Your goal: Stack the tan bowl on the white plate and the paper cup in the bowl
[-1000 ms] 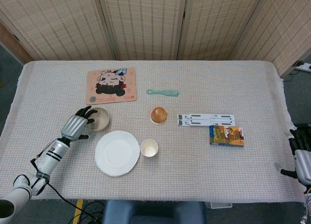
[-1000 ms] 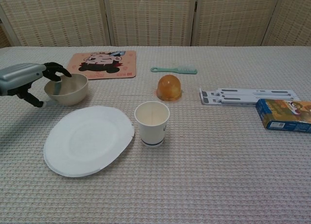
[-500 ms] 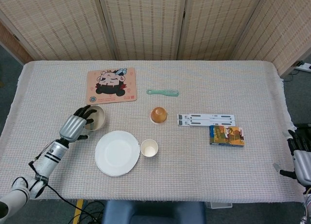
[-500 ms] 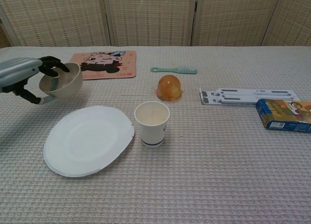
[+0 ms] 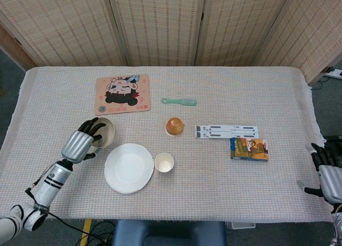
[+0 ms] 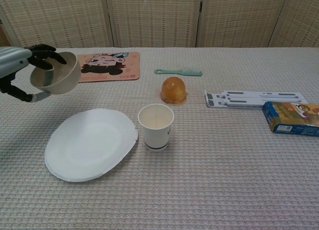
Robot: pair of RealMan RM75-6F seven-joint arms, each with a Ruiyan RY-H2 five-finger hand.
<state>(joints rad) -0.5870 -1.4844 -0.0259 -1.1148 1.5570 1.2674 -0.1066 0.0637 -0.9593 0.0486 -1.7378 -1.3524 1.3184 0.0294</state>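
Tan and tilted toward the left, the bowl (image 6: 56, 79) is in your left hand (image 6: 22, 73), lifted clear of the table (image 6: 209, 170), with the fingers (image 6: 46, 54) hooked over its far rim and the thumb against the outside of its near wall. It hangs just to the far left of the white plate (image 6: 89, 142), not over it. That plate lies flat near the front edge, and the paper cup (image 6: 156, 126) stands upright, touching or almost touching the plate's right rim. Beyond the cup sit an orange jelly dome (image 6: 173, 89) and a green comb (image 6: 178, 72); a cartoon mat (image 6: 106, 66) lies far left. Your right hand (image 5: 327, 175) rests off the table's right edge holding nothing, fingers loosely spread, well apart from the blue box (image 5: 249, 149) and white folded stand (image 5: 226, 131).
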